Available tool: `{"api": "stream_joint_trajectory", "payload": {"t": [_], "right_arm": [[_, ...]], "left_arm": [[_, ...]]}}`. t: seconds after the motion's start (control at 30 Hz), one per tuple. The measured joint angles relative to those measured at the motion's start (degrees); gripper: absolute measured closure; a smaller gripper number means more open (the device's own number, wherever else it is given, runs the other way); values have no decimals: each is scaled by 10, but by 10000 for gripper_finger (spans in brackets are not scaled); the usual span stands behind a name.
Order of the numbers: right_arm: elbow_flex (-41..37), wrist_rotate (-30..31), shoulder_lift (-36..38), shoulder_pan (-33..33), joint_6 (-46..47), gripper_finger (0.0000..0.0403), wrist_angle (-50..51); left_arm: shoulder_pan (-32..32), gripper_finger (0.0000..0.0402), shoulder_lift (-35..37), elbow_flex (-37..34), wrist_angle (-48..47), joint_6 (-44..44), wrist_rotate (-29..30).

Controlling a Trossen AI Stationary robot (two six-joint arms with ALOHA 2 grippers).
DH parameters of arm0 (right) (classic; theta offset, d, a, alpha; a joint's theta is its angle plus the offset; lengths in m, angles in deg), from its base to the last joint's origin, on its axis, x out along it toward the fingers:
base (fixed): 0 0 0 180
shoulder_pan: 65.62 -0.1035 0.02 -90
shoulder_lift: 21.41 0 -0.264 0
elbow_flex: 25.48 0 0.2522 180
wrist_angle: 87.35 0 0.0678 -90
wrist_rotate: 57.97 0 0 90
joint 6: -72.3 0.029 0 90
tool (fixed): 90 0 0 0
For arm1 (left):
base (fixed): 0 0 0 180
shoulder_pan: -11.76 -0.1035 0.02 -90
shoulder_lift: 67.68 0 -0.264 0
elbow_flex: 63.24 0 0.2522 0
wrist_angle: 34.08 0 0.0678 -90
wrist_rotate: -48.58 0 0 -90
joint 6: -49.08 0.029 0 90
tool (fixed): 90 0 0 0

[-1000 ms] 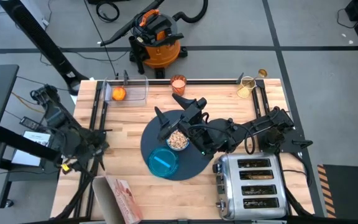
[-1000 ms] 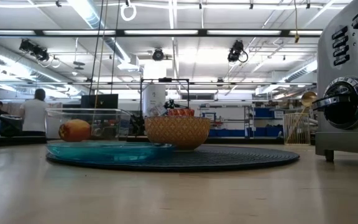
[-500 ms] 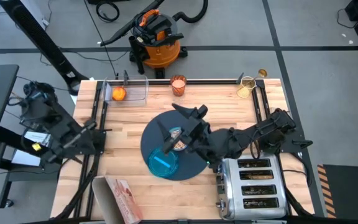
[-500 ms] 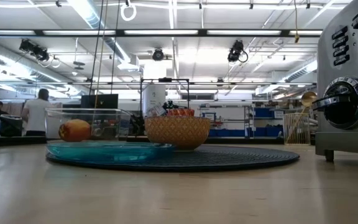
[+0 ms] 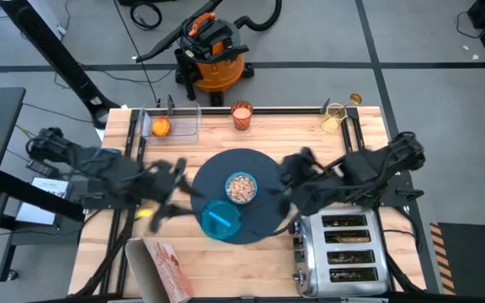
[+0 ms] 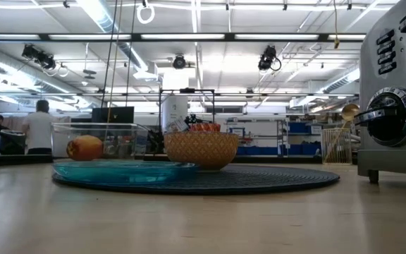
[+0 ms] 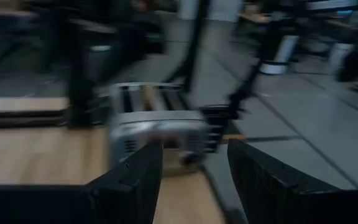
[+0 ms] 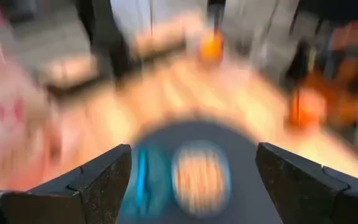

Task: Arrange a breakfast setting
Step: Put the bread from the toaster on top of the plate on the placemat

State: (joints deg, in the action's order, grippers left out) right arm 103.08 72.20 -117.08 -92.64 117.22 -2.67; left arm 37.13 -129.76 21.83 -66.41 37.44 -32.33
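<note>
Pale wooden tabletop (image 5: 167, 168) carries a round dark blue-grey mat (image 5: 263, 215); left pincer (image 5: 175, 189) part-open beside it, right pincer (image 5: 289, 181) wide, both empty.

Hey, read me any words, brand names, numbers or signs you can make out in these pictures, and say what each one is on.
No text can be read in any view.
Pink cereal box: print on its face, too small and blurred to read.
Chrome toaster: knob and slots show, no legible marking.
Orange shop vacuum: no readable label.
Room beyond the table: any signs too small to read.
</note>
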Motion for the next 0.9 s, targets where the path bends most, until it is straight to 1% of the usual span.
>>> {"api": "stream_joint_trajectory", "payload": {"t": [0.07, 0.13, 0.17, 0.2, 0.23, 0.3, 0.33, 0.4, 0.5, 0.57, 0.67, 0.73, 0.8, 0.9], "right_arm": [[0, -76, 15, -5, 44, 57, 100], [0, -151, 22, -13, 53, 57, 187], [-3, -183, 24, -19, 47, 57, 200], [-18, -209, 32, -24, 22, 57, 185], [-37, -223, 42, -32, 0, 57, 168], [-65, -240, 55, -42, -10, 57, 151], [-79, -259, 60, -43, -10, 57, 155], [-114, -309, 68, -55, -10, 57, 198], [-181, -351, 114, -101, -11, 57, 179], [-217, -358, 153, -142, 13, 62, 193], [-264, -369, 194, -189, 52, 83, 186], [-277, -400, 205, -203, 72, 104, 172], [-288, -443, 199, -212, 75, 126, 178], [-296, -499, 164, -217, 77, 153, 175]], "left_arm": [[-39, 218, -19, 0, 2, 5, 1], [-74, 219, -35, 0, 11, 13, 1], [-89, 219, -42, 0, 20, 15, 1], [-101, 219, -48, 0, 27, 18, 1], [-111, 219, -52, 0, 30, 23, 1], [-126, 219, -58, 0, 36, 34, 2], [-133, 219, -60, 0, 37, 37, 7], [-142, 219, -62, 0, 35, 30, 24], [-153, 219, -62, 0, 31, 18, 33], [-154, 219, -64, -1, 19, 17, 34], [-149, 219, -66, -3, -14, -14, 33], [-148, 219, -66, -3, -21, -54, 32], [-148, 219, -66, -3, -29, -80, 32], [-143, 219, -66, -3, -24, -94, 35]]}}
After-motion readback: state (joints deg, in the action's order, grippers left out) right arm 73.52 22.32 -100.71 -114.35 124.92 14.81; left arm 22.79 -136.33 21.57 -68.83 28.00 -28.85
